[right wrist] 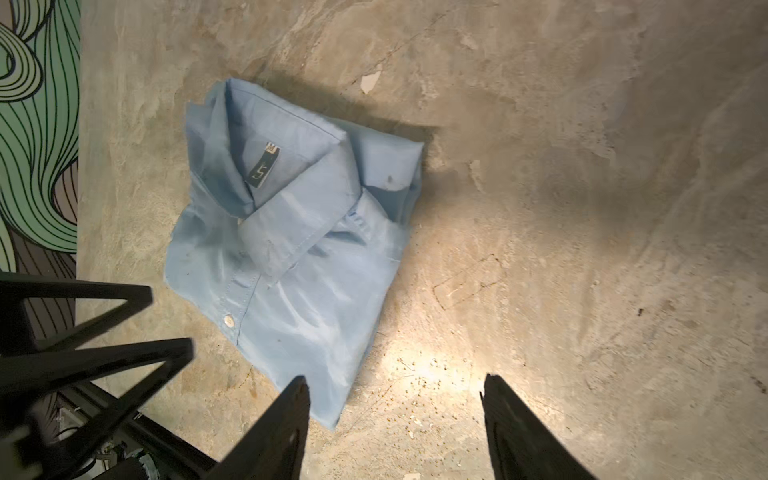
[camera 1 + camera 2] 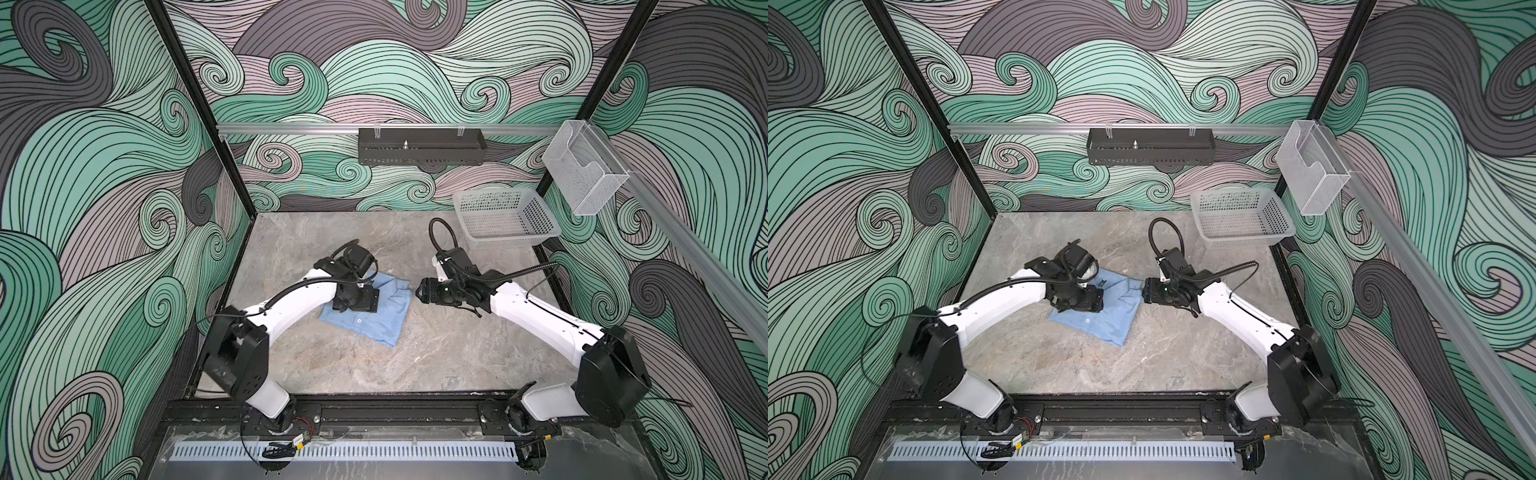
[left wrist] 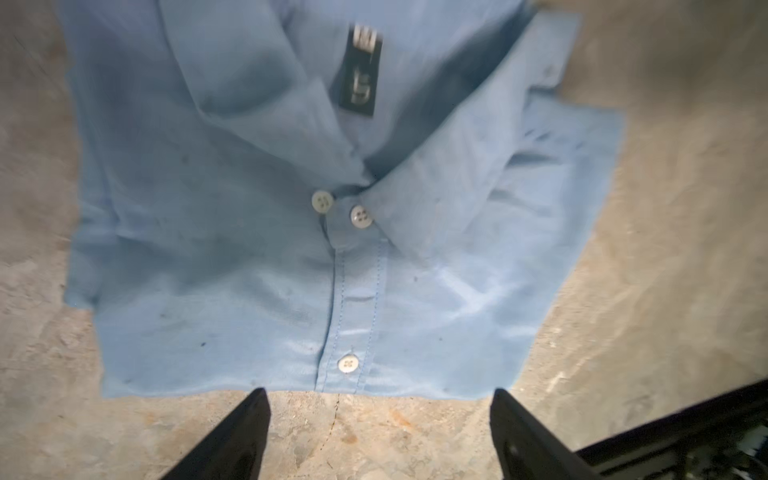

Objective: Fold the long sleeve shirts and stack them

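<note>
The long sleeve shirt (image 2: 368,326) (image 2: 1096,320) is a light blue button-up, folded into a rough square on the marble table, collar and dark neck label facing up. My left gripper (image 2: 357,301) (image 3: 378,392) hovers over its left part. It is open and empty, and its fingertips (image 3: 257,405) show over bare table just off the folded hem in the left wrist view. My right gripper (image 2: 419,291) (image 1: 395,382) is open and empty just right of the shirt (image 1: 291,257), with one finger (image 1: 297,399) in front of a shirt corner.
A pale perforated basket (image 2: 505,220) (image 2: 1241,218) stands at the back right of the table. A black tray (image 2: 422,145) hangs on the back rail and a clear holder (image 2: 584,170) on the right rail. Bare table (image 2: 436,353) lies in front of the shirt.
</note>
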### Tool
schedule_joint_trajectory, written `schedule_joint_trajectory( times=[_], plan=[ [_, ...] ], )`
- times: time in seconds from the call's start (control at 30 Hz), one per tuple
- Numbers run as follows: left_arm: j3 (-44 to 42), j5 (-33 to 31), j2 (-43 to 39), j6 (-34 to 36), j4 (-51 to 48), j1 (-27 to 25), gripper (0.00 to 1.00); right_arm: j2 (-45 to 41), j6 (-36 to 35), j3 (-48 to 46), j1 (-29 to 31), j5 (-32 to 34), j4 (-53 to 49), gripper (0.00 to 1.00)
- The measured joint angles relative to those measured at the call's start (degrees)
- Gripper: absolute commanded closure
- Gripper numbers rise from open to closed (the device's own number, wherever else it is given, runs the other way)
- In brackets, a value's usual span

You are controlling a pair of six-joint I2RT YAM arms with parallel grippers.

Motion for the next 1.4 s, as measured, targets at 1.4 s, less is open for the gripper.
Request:
schedule_joint_trajectory(
  times=[1.4],
  plan=[
    [77.4, -11.58, 58.84, 28.22, -18.14, 37.9, 0.19, -4.85, -2.23, -7.08, -7.96, -5.53, -0.39, 0.35]
  ],
)
